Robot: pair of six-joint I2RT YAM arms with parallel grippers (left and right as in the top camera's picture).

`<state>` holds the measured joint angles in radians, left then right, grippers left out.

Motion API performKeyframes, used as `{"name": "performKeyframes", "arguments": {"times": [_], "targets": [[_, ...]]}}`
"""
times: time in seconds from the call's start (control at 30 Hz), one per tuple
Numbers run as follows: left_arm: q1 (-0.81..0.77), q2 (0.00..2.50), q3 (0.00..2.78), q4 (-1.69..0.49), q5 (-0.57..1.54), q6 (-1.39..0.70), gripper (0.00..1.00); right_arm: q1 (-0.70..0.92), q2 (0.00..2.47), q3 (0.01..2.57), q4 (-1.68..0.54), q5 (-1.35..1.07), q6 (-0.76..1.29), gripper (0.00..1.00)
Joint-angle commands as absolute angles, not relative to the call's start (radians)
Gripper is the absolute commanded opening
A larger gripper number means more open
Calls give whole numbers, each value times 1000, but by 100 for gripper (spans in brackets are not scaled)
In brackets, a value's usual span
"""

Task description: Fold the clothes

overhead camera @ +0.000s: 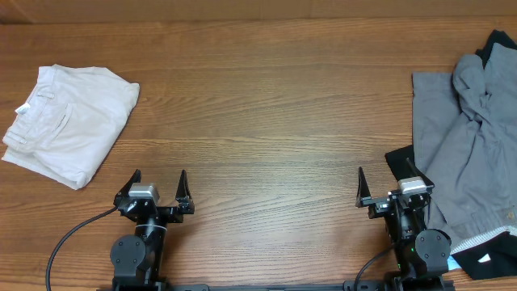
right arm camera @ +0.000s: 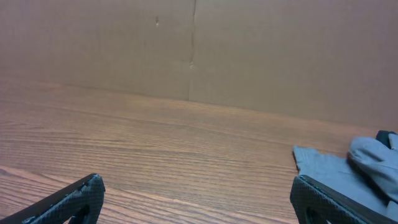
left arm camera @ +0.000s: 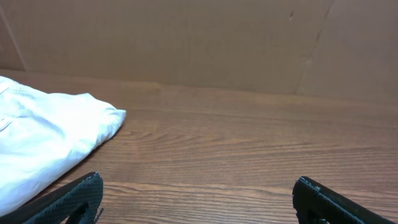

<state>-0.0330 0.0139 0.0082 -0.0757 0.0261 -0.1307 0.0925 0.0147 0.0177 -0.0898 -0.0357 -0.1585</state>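
A folded off-white garment with a pocket (overhead camera: 69, 121) lies at the table's left; its edge shows in the left wrist view (left arm camera: 43, 137). A crumpled mid-grey garment (overhead camera: 468, 145) lies in a heap at the right edge, over black cloth (overhead camera: 401, 162); it shows in the right wrist view (right arm camera: 354, 165). My left gripper (overhead camera: 158, 179) (left arm camera: 196, 186) is open and empty near the front edge, right of the off-white garment. My right gripper (overhead camera: 384, 181) (right arm camera: 196, 186) is open and empty, its right finger next to the grey heap.
A brown cardboard wall (left arm camera: 205, 37) stands behind the wooden table (overhead camera: 266, 105). More black cloth (overhead camera: 497, 40) shows at the far right corner. A white and blue piece (overhead camera: 485, 259) lies at the front right.
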Motion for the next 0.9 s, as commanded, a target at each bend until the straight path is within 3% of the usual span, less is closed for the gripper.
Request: {"name": "performKeyframes", "arguments": {"times": [0.0,0.87], "targets": [[-33,4,5,-78,19,-138,100,96,3,8,-84,-23,-162,100],[-33,4,5,-78,23,-159,100,96,3,8,-52,-31,-133,100]]}}
